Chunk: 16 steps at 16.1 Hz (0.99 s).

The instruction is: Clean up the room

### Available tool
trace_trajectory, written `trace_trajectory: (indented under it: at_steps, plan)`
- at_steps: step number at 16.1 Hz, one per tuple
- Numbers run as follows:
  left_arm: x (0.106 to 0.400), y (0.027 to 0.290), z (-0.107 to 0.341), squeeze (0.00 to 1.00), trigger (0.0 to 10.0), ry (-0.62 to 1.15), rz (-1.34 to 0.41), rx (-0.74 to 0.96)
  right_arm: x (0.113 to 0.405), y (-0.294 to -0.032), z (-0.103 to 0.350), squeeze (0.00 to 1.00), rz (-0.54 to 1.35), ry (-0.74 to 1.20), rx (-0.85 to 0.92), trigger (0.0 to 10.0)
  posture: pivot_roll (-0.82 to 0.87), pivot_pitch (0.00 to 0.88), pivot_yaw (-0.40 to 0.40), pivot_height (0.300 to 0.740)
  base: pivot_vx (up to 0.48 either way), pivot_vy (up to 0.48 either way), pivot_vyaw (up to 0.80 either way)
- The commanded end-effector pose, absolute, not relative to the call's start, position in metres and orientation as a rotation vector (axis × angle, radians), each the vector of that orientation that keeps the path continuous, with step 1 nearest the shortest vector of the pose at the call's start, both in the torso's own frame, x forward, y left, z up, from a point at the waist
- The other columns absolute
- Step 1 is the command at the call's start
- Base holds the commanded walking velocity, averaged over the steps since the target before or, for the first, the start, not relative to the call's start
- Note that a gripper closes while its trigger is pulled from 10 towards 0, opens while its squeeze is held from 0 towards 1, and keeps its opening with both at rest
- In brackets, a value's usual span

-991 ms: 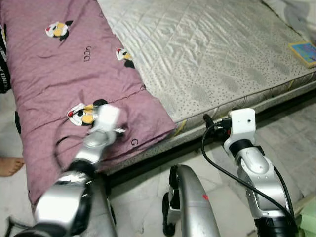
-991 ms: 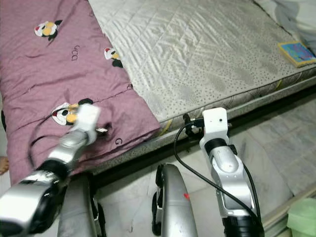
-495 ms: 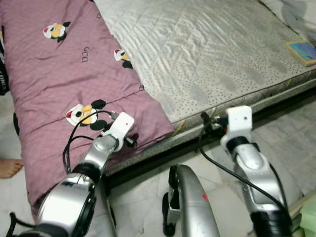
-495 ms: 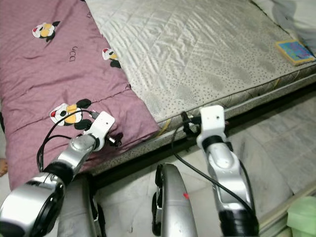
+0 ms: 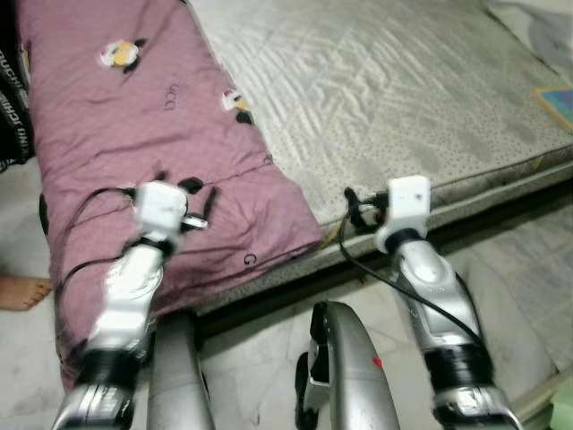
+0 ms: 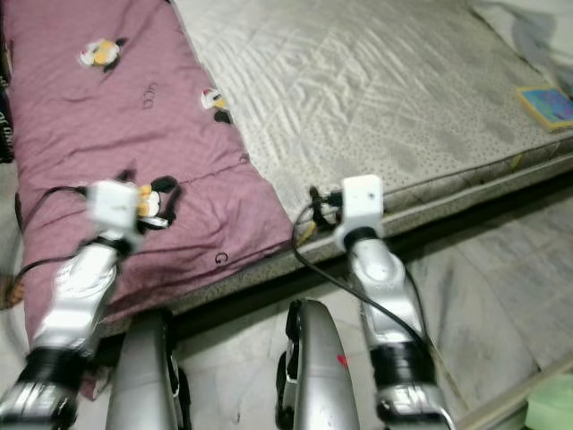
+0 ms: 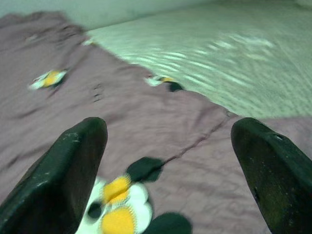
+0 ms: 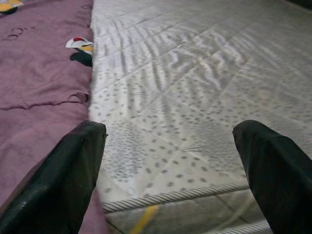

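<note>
A purple quilt (image 5: 116, 116) with cartoon penguin prints lies folded along the left part of a bare grey-white mattress (image 5: 385, 90). My left gripper (image 7: 170, 126) hangs open just above the quilt, over a yellow and white penguin print (image 7: 114, 209), with nothing between its fingers. Its white wrist block (image 5: 159, 204) stands near the quilt's front end. My right gripper (image 8: 169, 127) is open too, level with the mattress's front edge and pointing across it, beside the quilt's edge (image 8: 44, 92). Its wrist block (image 5: 407, 195) sits right at the mattress's front edge.
A colourful book (image 6: 546, 106) lies at the mattress's far right. A person's bare foot (image 5: 22, 291) rests on the floor at the left. Dark clothing (image 5: 11, 98) shows at the left edge. A light green object (image 6: 551, 412) sits at the bottom right corner. Marble floor (image 5: 519, 260) runs along the bed.
My left arm has risen over the quilt's penguin print. The right arm has edged in toward the mattress's front edge. The camera has shifted slightly.
</note>
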<state>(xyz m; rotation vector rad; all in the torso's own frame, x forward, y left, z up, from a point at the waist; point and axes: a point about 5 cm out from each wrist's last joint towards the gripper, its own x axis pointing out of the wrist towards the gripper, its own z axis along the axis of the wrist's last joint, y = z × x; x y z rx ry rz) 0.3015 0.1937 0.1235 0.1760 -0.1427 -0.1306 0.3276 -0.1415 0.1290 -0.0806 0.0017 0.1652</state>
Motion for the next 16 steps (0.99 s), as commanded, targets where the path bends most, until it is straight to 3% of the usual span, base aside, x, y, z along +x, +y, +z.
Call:
trace_trajectory:
  at_steps: [1,7,13,16]
  plan:
    - [0.279,0.209,0.126,0.00,10.0,-0.144,-0.067,0.114,0.334,-0.138,0.123,0.00,0.189,0.025,-0.106,10.0,0.13,0.188,-0.055,0.564,0.000,0.000,0.00]
    - [0.244,0.225,0.123,0.00,10.0,-0.099,-0.017,0.126,0.347,-0.117,0.116,0.00,0.248,0.034,-0.089,10.0,0.21,0.219,-0.041,0.564,0.000,0.000,0.61]
    - [0.225,0.224,0.132,0.00,10.0,-0.040,-0.034,0.131,0.353,-0.110,0.106,0.00,0.273,0.077,-0.042,10.0,0.24,0.264,-0.010,0.564,0.000,0.000,0.00]
    - [0.211,0.218,0.133,0.00,10.0,0.019,-0.104,0.131,0.358,-0.075,0.105,0.00,0.371,0.124,-0.007,10.0,0.28,0.326,0.021,0.564,0.000,0.000,0.00]
